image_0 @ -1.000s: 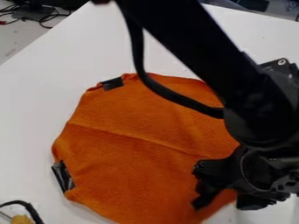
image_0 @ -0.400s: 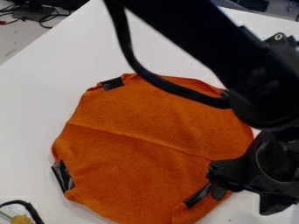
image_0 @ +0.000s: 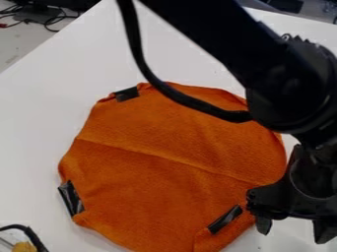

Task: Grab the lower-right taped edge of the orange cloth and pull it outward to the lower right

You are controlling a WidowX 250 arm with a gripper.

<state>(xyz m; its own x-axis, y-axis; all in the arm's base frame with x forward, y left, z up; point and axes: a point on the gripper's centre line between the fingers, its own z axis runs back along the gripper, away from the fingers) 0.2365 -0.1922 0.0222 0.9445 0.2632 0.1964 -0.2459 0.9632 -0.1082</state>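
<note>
The gripper [image_0: 293, 231] has shifted outward toward 4 o'clock, its fingertips now past the orange cloth's [image_0: 158, 172] edge. The black strip [image_0: 225, 219] near 5 o'clock now lies uncovered, apart from the fingers.

The black arm [image_0: 204, 37] comes slanting down from the top towards the right side, with a cable [image_0: 136, 47] curving under it. Below the thick joint [image_0: 287, 101], the gripper [image_0: 293, 233] hangs, its two fingers [image_0: 263, 226] standing apart.

Cloth [image_0: 158, 162] on table [image_0: 39, 108]; tape strips [image_0: 225, 219] on its far-left, left, near-right edges; cables [image_0: 54, 20] beyond table, far left.
</note>
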